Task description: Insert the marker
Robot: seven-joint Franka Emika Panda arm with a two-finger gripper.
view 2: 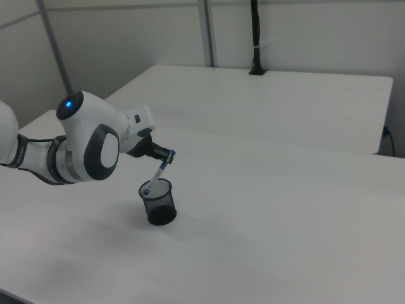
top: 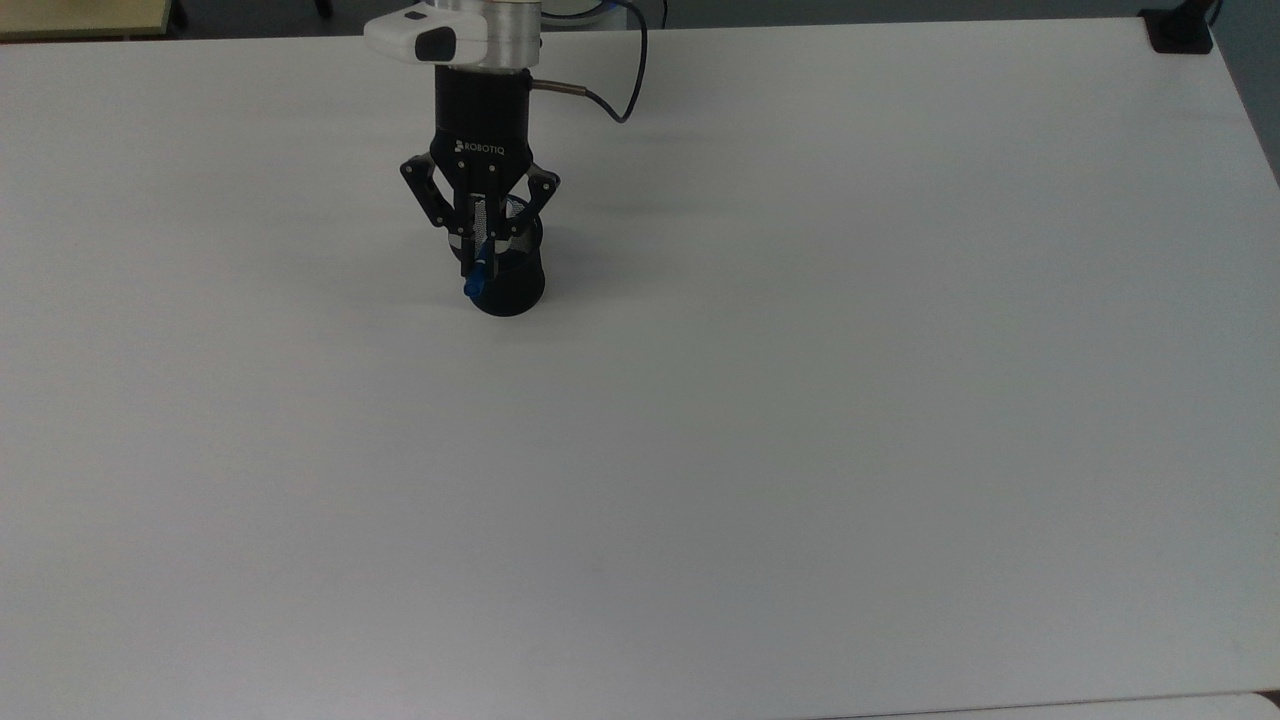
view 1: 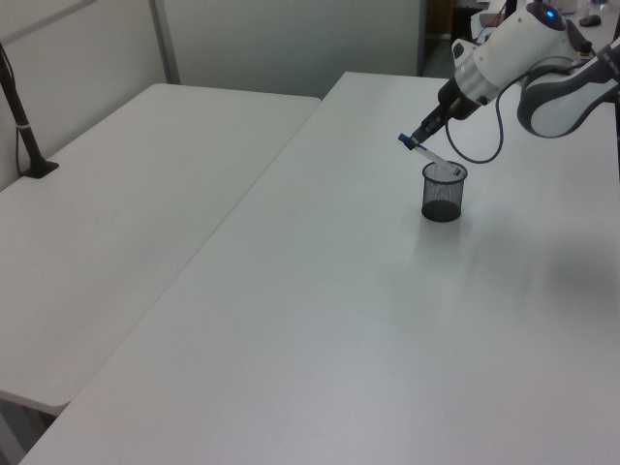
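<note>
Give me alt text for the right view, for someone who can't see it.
A white robot arm's gripper holds a tilted marker, lower end at the rim of a black mesh cup on a white table. A second white table stands behind.

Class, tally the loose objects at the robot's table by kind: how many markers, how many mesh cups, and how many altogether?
Markers: 1, the marker held in the gripper
Mesh cups: 1, the black mesh cup on the table
Total: 2
</note>
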